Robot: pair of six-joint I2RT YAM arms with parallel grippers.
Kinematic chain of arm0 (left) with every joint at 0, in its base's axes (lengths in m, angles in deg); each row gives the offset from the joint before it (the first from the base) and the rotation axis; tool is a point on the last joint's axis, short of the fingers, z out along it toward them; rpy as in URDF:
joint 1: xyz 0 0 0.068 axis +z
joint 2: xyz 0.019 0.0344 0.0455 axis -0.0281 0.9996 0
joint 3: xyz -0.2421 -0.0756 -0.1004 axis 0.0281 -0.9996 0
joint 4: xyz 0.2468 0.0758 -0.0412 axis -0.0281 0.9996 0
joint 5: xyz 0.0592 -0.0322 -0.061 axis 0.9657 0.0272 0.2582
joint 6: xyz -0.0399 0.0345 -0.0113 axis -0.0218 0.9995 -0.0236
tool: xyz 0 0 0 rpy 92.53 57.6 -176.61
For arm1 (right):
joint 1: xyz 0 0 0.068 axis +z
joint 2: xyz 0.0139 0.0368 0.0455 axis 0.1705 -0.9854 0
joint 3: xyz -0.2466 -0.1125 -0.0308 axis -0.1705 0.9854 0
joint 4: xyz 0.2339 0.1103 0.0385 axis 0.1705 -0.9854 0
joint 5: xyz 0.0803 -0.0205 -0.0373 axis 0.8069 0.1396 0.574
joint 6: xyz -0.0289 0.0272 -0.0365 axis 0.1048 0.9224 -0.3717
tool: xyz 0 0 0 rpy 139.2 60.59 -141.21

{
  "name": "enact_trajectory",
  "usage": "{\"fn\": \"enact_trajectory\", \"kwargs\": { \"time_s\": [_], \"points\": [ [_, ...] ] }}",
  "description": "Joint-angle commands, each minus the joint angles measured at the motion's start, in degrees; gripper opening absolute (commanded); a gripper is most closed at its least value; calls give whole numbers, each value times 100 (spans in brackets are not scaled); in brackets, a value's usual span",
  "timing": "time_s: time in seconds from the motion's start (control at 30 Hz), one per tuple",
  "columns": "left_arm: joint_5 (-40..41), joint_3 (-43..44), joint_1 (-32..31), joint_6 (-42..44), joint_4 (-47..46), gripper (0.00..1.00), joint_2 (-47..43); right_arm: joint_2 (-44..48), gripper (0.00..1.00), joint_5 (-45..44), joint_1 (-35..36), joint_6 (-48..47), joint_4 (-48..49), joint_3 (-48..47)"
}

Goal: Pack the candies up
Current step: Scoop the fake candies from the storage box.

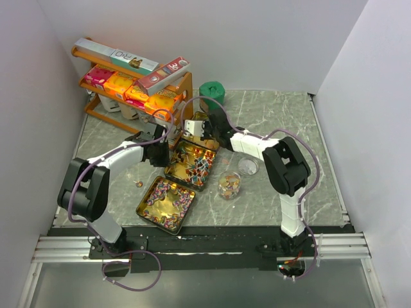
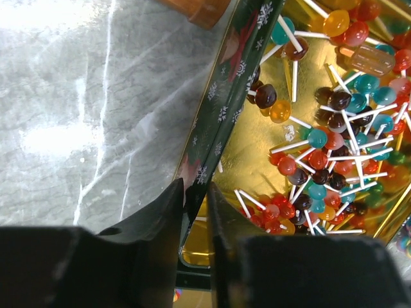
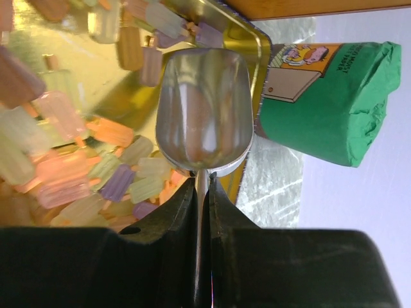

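A green-walled gold tin of round stick candies is pinched at its wall by the left gripper, and a shiny metal scoop, seemingly empty, is clamped by the right gripper over blurred pastel candies

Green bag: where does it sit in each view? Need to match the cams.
Top external: green bag at back centre, just right of the wooden rack.
Left wrist: not in it.
Right wrist: the bag fills the right side, past the gold tin corner.
Shared landmark: the wooden rack, seemingly the orange-brown piece at the top edge of both wrist views.
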Motion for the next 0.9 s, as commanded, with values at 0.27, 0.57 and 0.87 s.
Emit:
{"fn": "enact_trajectory", "kwargs": {
  "time_s": [0.27,0.57,0.87],
  "points": [
    [-56,221,25,66,6,11,136,561,0,1968,162,160,-348,670],
    [-56,282,34,49,49,1,189,526,0,2628,171,380,-462,653],
    [-39,256,34,31,23,1,127,780,0,1310,-242,617,486,890]
  ]
}}
